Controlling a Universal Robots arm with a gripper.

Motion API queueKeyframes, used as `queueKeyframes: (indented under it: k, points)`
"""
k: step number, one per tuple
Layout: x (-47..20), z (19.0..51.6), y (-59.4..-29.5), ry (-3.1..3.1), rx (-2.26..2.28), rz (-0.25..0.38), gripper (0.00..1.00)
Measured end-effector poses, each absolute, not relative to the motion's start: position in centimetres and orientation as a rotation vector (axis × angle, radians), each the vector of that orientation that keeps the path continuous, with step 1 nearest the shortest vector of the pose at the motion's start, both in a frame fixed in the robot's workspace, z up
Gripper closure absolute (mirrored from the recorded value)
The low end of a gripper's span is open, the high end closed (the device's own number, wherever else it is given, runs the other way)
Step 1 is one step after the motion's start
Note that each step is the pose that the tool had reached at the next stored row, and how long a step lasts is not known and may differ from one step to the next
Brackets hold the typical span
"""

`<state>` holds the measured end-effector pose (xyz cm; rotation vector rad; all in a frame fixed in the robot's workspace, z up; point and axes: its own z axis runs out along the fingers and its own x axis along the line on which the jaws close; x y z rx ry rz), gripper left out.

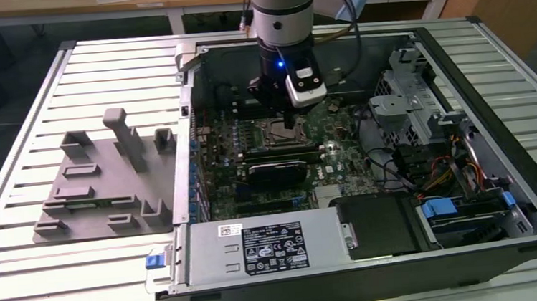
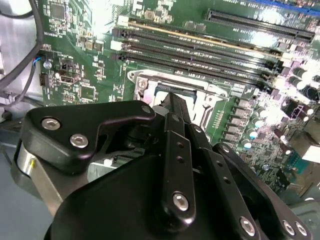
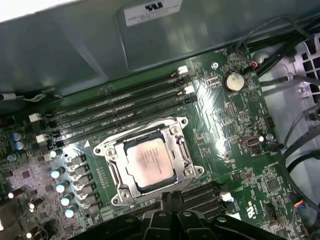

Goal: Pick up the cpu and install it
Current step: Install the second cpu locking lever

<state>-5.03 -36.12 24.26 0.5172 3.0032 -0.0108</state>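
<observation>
Gripper: the gripper (image 1: 291, 123) hangs low over the motherboard inside the open computer case (image 1: 500, 175); its black fingers (image 3: 170, 200) come together to a narrow tip with nothing seen between them, so it looks closed and empty
Gripper position: in the first wrist view the tip sits just beside one edge of the socket frame (image 3: 186, 150), not over the chip
Cpu: the cpu (image 3: 148, 162) lies flat inside the socket, pale silver top up, sides parallel to the frame and seemingly level
Stage: judged from this, the chip is already seated and the arm is close above it
Doing it well: any motion here should be straight up and down; a sideways drag could catch the frame or nudge the chip off its seat
Check: the chip should sit flush on all four sides, with no raised corner
Nearby: memory slots (image 3: 120, 112) run just beside the socket, and a row of capacitors (image 3: 62, 187) stands near another side, so clearance is tight
Outside: grey holder blocks (image 1: 98, 182) rest on the slatted table (image 1: 28, 270), right beside the case
</observation>
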Motion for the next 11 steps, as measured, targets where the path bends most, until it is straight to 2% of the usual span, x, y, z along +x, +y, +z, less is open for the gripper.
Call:
queueKeyframes:
  k: [11]
  points:
    - [-5.4,24.0,-37.4,3.005,0.505,-0.007,0.89]
